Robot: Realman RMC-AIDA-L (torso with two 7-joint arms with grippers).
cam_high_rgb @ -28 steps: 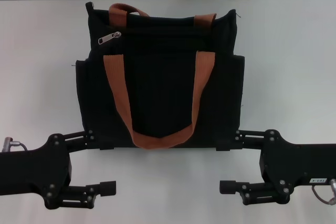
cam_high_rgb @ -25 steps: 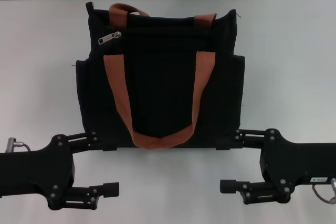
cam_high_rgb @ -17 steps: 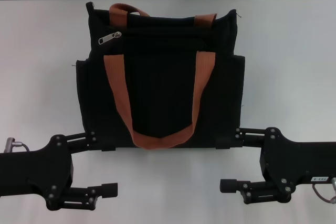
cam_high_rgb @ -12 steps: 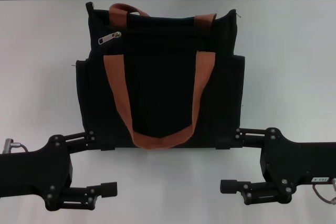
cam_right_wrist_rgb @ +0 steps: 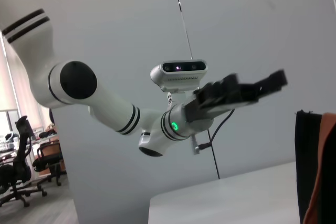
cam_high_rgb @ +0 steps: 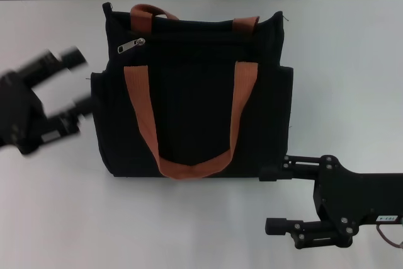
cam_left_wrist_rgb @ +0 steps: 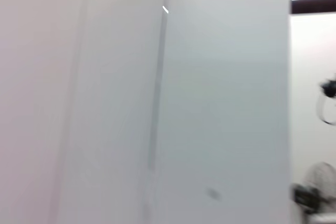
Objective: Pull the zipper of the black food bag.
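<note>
Your black food bag (cam_high_rgb: 192, 92) lies flat near the middle of the tabletop (cam_high_rgb: 340, 61), its top edge toward the far edge and one rust-orange handle (cam_high_rgb: 189, 124) draped over the front panel, the other behind the top edge. The zipper (cam_high_rgb: 131, 45) sits at the bag's upper left corner, its silver tab angled across the black zipper line. Your left gripper (cam_high_rgb: 79, 80) is raised just off the bag's left side, below the zipper and apart from it; it is blurred, but its fingers appear spread with nothing between them. Your right gripper (cam_high_rgb: 272, 200) rests low by the near edge, at the bag's lower right corner, its fingers held wide apart and empty.
</note>
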